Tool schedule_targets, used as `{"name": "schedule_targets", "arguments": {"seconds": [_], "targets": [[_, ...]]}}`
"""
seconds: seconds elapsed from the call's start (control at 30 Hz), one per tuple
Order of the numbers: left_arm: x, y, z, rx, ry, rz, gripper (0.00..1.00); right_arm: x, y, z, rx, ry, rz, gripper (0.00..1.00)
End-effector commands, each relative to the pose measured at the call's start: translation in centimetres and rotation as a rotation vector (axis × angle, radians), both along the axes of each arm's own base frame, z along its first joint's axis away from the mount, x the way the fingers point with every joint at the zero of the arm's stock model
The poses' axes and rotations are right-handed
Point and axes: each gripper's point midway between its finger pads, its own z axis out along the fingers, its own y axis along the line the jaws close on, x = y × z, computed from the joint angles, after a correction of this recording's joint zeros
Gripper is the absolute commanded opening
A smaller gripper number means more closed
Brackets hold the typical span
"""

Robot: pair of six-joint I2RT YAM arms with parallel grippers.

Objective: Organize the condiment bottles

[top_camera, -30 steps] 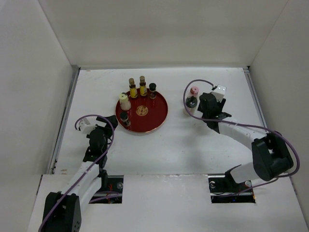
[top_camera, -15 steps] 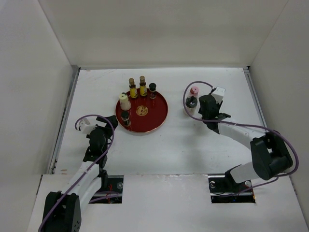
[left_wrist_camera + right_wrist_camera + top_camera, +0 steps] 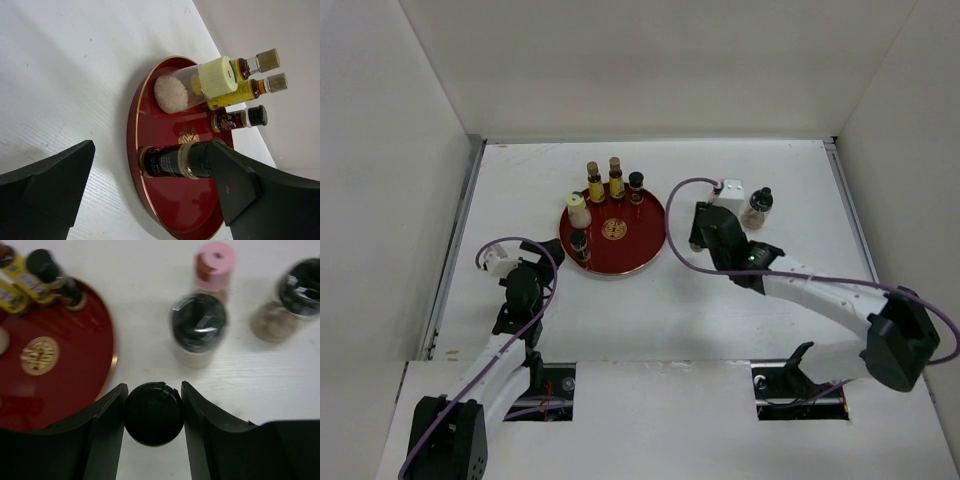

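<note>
Red tray [image 3: 645, 246], toward the far-left of the bench [image 3: 720, 320], is carrying 5 upright bottles:
- 2 slim yellow-amber bottles [image 3: 594, 184] with tan caps
- 1 small dark-capped bottle [image 3: 636, 186]
- 1 cream-capped clear bottle [image 3: 210, 80] holding white grains
- 1 dark bottle [image 3: 170, 161]

Right hand [image 3: 153, 387] is clenching a black-capped bottle [image 3: 154, 415] just right of the tray. Pink-capped bottle [image 3: 215, 262] and 2 dark-capped shakers [image 3: 198, 330] are standing beyond it, toward the far edge. Left hand [image 3: 530, 272] is hanging released near the bench's left edge, grasping nothing.
</note>
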Motion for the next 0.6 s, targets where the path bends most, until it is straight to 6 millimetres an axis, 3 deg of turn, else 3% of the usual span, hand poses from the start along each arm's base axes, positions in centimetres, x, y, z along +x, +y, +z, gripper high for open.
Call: {"name": "schedule_targets", "arguments": {"seconds": [0.0,0.13,0.3,0.4,0.57], "targets": [[0.6,-0.1,2.0,0.005,-0.06,0.004,1.0,1.9,7.5,4.6,0.131,-0.098,0.157,0.34],[0.6,0.2,1.9,0.012,-0.057,0.009,1.0,4.3,15.4,5.5,0.15,-0.151,0.302,0.33],[0.5,0.1,2.0,0.015,-0.063,0.002,1.0,8.2,21.5,4.4,0.134,-0.149,0.372,0.33],[0.5,0.1,2.0,0.013,-0.061,-0.003,1.0,9.7,24.1,3.1,0.124,-0.14,0.403,0.33],[0.5,0.1,1.8,0.009,-0.054,-0.002,1.0,11.6,26.0,2.7,0.081,-0.161,0.421,0.34]]}}
